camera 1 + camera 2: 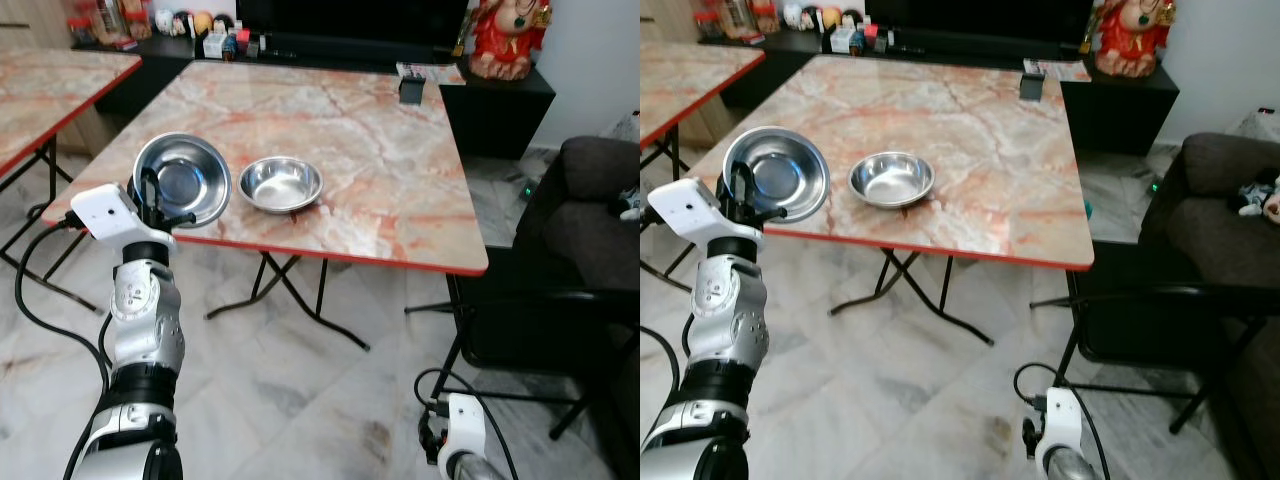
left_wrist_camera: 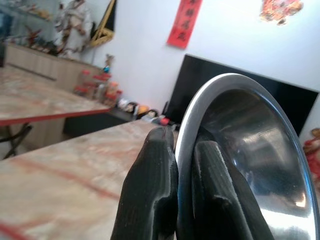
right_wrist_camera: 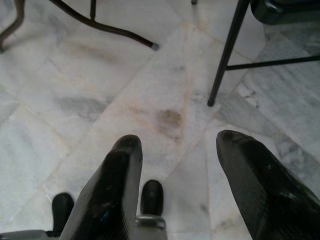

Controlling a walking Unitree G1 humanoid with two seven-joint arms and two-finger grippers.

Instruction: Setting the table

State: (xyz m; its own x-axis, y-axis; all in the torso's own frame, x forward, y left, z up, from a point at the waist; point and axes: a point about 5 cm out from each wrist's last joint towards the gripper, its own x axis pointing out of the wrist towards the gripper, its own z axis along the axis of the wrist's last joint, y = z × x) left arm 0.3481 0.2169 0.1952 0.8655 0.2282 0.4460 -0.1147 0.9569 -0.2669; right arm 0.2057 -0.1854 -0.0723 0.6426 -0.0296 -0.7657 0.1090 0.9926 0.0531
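- Left gripper (image 2: 175, 192) pinching rim of steel bowl (image 1: 183, 178), one black finger outside the wall, one inside; bowl tilted up on edge, mouth toward the camera, at left centre of the left eye view, over the table's near left corner.
- Right gripper (image 3: 182, 185) spread, nothing between the fingers, hanging low over the floor at bottom right of centre in the head views; idle.
- Second bowl (image 1: 281, 184) upright on the table, just beside the held one, centre left of frame; whether the two touch, cannot tell.
- Step in hand, by judgement: setting the held bowl down. Best levelled first, then lowered flat further in from the red edge and apart from the second bowl before easing the pinch; thin slick rim likely to slip or ring if dropped tilted.
- Table (image 1: 380, 170) marble-patterned, red-trimmed, folding legs; small dark holder (image 1: 411, 90) at far edge, upper right of centre.
- Second matching table (image 1: 40, 85) at upper left.
- Room: pale marble floor (image 1: 300, 390), dark TV cabinet across top, red figurine (image 1: 508, 35) upper right, dark chair (image 1: 540, 320) at right edge.
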